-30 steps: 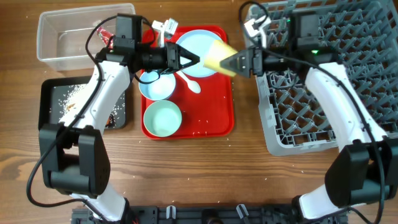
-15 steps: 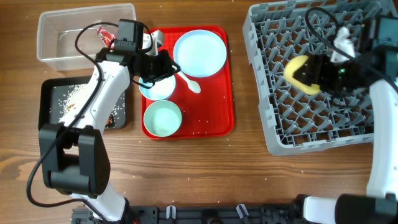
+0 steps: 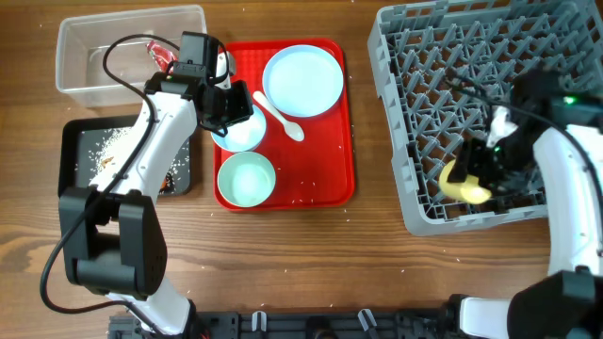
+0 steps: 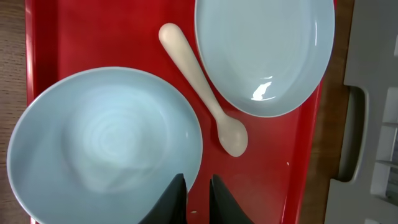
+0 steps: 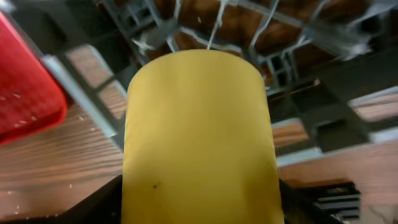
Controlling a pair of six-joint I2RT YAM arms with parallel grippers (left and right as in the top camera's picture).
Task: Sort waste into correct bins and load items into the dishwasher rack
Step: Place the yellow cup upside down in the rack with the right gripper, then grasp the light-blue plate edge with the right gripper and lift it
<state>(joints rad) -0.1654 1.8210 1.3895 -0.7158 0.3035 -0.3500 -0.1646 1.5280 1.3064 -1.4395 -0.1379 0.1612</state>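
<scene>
My right gripper (image 3: 482, 175) is shut on the small yellow cup (image 3: 462, 183) and holds it on its side, low over the front part of the grey dishwasher rack (image 3: 443, 56). The right wrist view shows the cup (image 5: 199, 124) filling the space between the dark fingers of that gripper (image 5: 199, 214). My left gripper (image 3: 245, 108) hovers over the far pale-blue bowl (image 3: 240, 137) on the red tray. In the left wrist view its gripper (image 4: 196, 194) is nearly closed and empty, over the rim of the bowl (image 4: 99, 143). The plate (image 3: 301, 80) and the white spoon (image 3: 283, 118) lie beside it.
A second bowl (image 3: 246, 179) sits at the front of the red serving tray (image 3: 330, 174). The clear tub (image 3: 94, 47) holds the red wrapper (image 3: 162, 55). The black tray (image 3: 80, 141) holds rice grains (image 3: 108, 146). Stray grains dot the red tray and the table.
My right gripper took the yellow cup from over the red tray, across the rack, down to its front part. My left gripper drew back left from the plate to the far bowl and closed.
</scene>
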